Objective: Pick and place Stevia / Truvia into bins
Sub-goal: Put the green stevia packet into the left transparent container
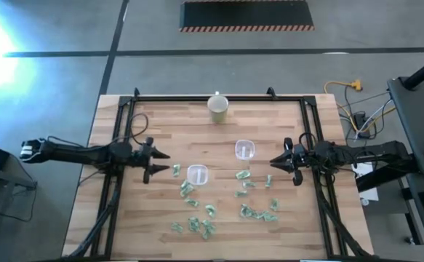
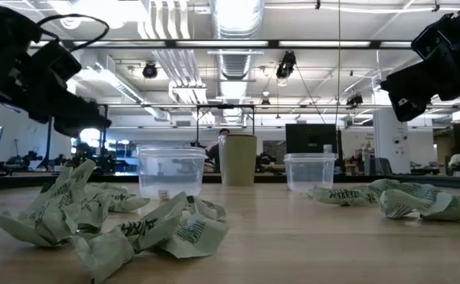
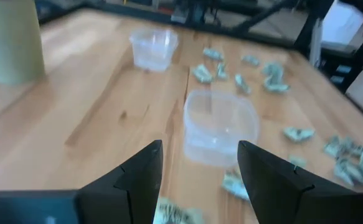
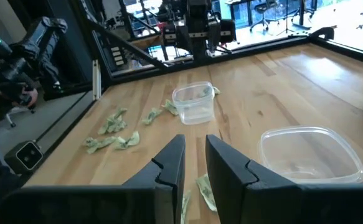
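Left gripper [image 1: 164, 164] hovering above the table's left side, dark fingers spread wide, nothing between them. Right gripper [image 1: 275, 161] opposite, pointy fingers nearly pinched together, apparently empty. Between them: two bins [image 1: 197, 174], clear plastic, square with rounded corners. Crumpled pale green paper Stevia packets [image 1: 246, 212] scattered over the wooden table [image 1: 124, 225] near and in front of the bins; too many to count. One cream round cup [image 1: 218, 106] at the back.

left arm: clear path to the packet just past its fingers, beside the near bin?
Probably yes. The left hand is open and empty, the packet lies on bare wood right ahead, and the bin sits farther on, not between them.
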Robot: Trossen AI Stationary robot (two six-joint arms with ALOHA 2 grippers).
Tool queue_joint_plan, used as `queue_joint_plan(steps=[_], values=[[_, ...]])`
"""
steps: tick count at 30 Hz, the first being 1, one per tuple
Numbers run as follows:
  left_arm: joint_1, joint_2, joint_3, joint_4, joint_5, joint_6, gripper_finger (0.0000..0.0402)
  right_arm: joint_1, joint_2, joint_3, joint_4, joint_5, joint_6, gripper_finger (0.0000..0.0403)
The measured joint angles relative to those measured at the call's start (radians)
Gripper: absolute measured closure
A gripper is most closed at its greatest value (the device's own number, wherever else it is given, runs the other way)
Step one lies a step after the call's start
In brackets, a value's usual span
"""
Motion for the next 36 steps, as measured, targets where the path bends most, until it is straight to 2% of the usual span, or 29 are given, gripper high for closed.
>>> queue_joint_plan(steps=[3,11,20,29,36], values=[[0.0,0.049,0.011,0.025,0.0,-0.003,0.021,0.0,0.0,0.0,0.0,0.0,0.0,0.0346],[-0.001,0.18,0.043,0.023,0.044,-0.131,0.021,0.0,0.001,0.0,-0.003,0.0,-0.005,0.0346],[-0.001,0.342,0.086,0.023,0.024,-0.13,0.021,0.0,0.001,0.0,-0.003,0.0,-0.019,0.0346],[-0.001,0.443,0.151,0.022,0.083,-0.176,0.021,0.0,0.001,0.0,-0.004,0.0,-0.019,0.0346],[0.0,0.507,0.174,0.016,0.048,-0.13,0.021,0.0,0.001,0.0,-0.005,0.0,-0.019,0.0346]])
